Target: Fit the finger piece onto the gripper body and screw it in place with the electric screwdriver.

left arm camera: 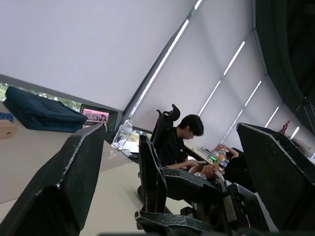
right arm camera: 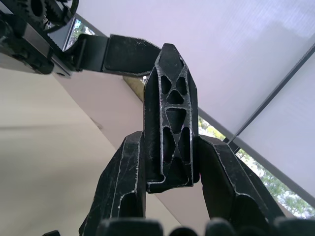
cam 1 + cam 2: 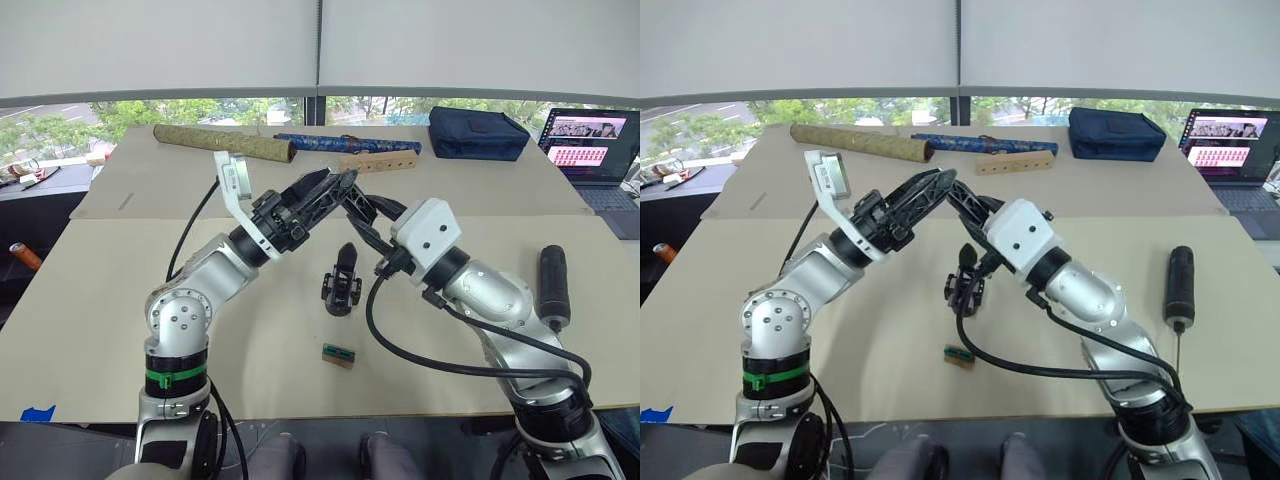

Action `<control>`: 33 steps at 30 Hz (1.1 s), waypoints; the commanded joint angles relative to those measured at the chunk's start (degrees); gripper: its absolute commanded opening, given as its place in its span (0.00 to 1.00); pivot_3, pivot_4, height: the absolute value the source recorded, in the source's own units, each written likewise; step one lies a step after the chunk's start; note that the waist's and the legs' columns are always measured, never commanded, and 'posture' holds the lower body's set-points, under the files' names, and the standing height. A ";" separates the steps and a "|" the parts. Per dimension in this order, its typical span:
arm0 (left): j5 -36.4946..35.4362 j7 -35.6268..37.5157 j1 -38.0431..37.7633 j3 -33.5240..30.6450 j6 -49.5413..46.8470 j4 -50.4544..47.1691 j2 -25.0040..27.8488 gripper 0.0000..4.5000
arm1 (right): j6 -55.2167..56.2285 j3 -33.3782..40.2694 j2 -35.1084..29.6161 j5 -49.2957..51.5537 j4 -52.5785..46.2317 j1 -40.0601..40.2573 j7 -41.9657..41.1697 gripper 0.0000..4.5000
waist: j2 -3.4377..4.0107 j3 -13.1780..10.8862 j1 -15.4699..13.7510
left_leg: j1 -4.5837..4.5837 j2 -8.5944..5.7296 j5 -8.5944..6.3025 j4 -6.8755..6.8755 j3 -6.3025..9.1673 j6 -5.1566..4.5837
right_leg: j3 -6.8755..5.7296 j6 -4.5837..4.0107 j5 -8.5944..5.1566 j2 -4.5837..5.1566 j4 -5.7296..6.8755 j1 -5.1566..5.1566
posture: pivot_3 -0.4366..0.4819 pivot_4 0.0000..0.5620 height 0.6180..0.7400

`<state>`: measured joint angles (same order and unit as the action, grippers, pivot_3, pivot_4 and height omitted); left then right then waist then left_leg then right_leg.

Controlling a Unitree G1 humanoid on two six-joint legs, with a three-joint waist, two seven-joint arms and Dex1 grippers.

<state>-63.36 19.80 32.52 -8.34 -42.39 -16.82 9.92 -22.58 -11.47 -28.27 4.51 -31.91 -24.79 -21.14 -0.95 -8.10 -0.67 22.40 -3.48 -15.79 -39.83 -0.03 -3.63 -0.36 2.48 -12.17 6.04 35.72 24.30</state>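
Right hand (image 2: 170, 162): it is clamping the finger piece (image 2: 170, 118) between its two fingers, the ribbed wedge standing point-up out of the grip in the right wrist view; in the left eye view this hand is sitting at upper centre, just above the gripper body.
Left hand (image 3: 330, 190): its fingers are standing wide apart around nothing (the left wrist view shows a broad gap between them), and its tips are meeting the right hand's at upper centre of the left eye view.
Gripper body (image 3: 341, 280): it is standing upright on the worktop (image 3: 120, 300) at the centre of the frame, one pointed finger sticking up, untouched by either hand.
Electric screwdriver (image 3: 554, 285): it is lying on the worktop at the right of the frame, well apart from both hands, bit pointing toward the near edge.
Small tan-and-green block (image 3: 338, 355): it is lying just below the gripper body, toward lower centre.
Progress: the piece is picked up and hanging in the air, but it is not yet seated on the body.
Remaining: judging from this, fitting the piece, fetching the screwdriver and driving the screw are all outstanding, so the task looks early.
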 commanded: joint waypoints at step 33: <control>-7.05 15.56 3.21 -3.55 -7.04 6.31 13.34 0.00 | -18.66 18.57 -11.00 29.68 -3.86 -2.64 -21.98 1.00 | 0.01 -0.04 0.19 | -0.03 0.07 -0.07 0.04 0.00 -0.14 | -0.02 -0.05 -0.03 -0.10 -0.05 -0.03 | 0.48 0.27 1.00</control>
<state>-69.16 30.04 33.89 -12.51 -46.64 -10.64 21.03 -35.55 3.97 -37.98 26.90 -34.01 -25.15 -40.86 -0.94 -8.14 -0.48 22.36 -3.39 -15.92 -39.78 -0.01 -3.86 -0.40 2.42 -12.20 5.92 35.65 24.26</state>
